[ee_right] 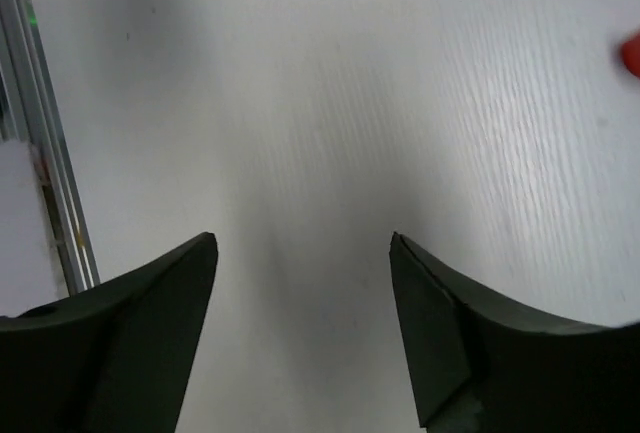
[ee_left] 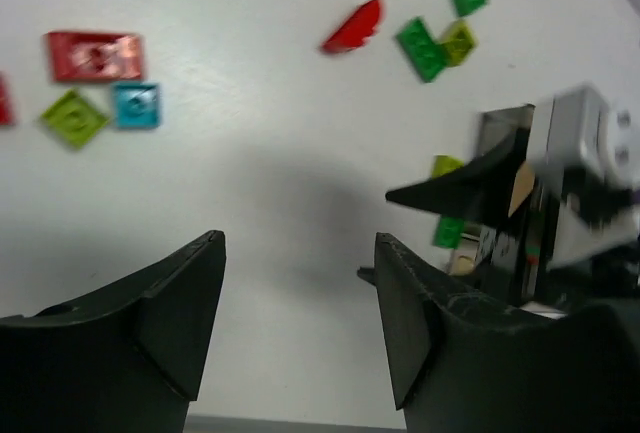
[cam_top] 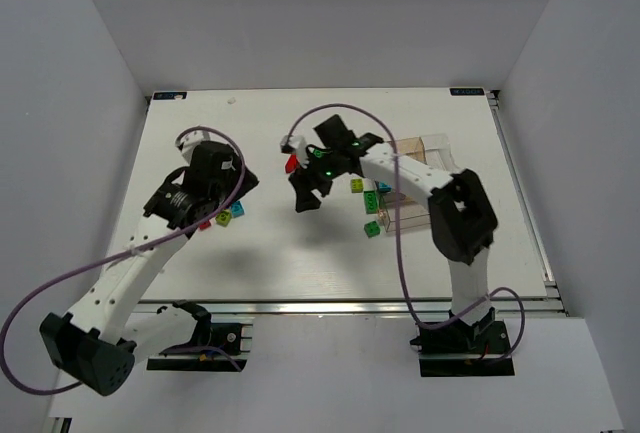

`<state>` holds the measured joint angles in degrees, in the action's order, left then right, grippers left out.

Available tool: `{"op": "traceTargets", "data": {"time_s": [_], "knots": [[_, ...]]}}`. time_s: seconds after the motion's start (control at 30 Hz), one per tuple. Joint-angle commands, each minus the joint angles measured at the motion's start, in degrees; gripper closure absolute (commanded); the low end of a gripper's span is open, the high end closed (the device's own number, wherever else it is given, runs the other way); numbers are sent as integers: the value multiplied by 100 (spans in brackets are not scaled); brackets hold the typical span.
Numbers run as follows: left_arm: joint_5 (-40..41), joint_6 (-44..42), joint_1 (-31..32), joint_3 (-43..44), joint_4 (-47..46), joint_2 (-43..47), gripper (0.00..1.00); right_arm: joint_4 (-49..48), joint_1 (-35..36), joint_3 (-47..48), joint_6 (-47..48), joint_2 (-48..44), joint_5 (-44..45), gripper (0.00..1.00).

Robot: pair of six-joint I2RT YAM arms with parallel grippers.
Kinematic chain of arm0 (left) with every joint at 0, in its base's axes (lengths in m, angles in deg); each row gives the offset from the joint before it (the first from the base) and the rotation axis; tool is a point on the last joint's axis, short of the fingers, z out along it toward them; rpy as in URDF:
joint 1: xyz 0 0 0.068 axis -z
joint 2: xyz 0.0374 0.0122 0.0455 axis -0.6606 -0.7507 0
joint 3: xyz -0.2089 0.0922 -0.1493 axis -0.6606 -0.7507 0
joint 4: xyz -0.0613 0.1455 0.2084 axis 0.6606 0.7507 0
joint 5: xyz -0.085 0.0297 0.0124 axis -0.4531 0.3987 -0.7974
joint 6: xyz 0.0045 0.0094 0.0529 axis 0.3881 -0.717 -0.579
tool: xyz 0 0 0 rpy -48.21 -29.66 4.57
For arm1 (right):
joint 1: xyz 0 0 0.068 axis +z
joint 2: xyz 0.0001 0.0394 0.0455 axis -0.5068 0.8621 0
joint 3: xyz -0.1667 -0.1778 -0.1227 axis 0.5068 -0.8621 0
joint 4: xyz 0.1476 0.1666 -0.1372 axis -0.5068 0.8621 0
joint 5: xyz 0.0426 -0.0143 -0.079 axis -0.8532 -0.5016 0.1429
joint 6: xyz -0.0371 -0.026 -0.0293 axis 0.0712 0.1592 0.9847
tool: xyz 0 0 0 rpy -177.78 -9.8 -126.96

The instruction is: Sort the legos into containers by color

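Note:
Both grippers hang open and empty over the white table. My left gripper [cam_top: 240, 177] [ee_left: 298, 245] is near a red brick [ee_left: 95, 55], a yellow-green brick [ee_left: 73, 117] and a light blue brick [ee_left: 136, 104], which lie by it in the top view [cam_top: 226, 218]. My right gripper [cam_top: 305, 196] [ee_right: 303, 243] is over bare table, just below a red brick [cam_top: 291, 164] [ee_left: 353, 28] [ee_right: 632, 53]. Green and yellow-green bricks [cam_top: 371, 198] [ee_left: 422, 48] lie between it and the clear divided container [cam_top: 418, 185]. Another green brick [cam_top: 372, 229] lies near the container's front corner.
The right arm's forearm [cam_top: 400, 168] crosses over the container and hides part of it. It shows blurred at the right of the left wrist view [ee_left: 575, 183]. A metal rail [ee_right: 45, 183] runs along the table's near edge [cam_top: 350, 303].

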<state>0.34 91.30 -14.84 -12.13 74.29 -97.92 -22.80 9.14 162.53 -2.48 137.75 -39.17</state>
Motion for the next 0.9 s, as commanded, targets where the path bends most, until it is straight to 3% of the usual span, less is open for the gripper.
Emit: {"op": "traceTargets", "data": {"time_s": [0.0, 0.07, 0.17, 0.5, 0.87], "knots": [[833, 640, 13, -226, 1296, 608, 29, 365, 338, 1073, -633, 909, 295, 23], [886, 885, 13, -244, 1726, 967, 29, 392, 601, 1836, -1106, 1567, 549, 11], [983, 1168, 13, -218, 2236, 1294, 29, 410, 1022, 2646, -1555, 2131, 1217, 11], [1036, 1520, 13, -139, 2959, 1787, 29, -741, 1665, 2745, -2435, 2608, 2465, 15], [1010, 1511, 13, 116, 3249, 1787, 29, -1506, 1964, 3458, -2524, 3399, 3775, 18]]}}
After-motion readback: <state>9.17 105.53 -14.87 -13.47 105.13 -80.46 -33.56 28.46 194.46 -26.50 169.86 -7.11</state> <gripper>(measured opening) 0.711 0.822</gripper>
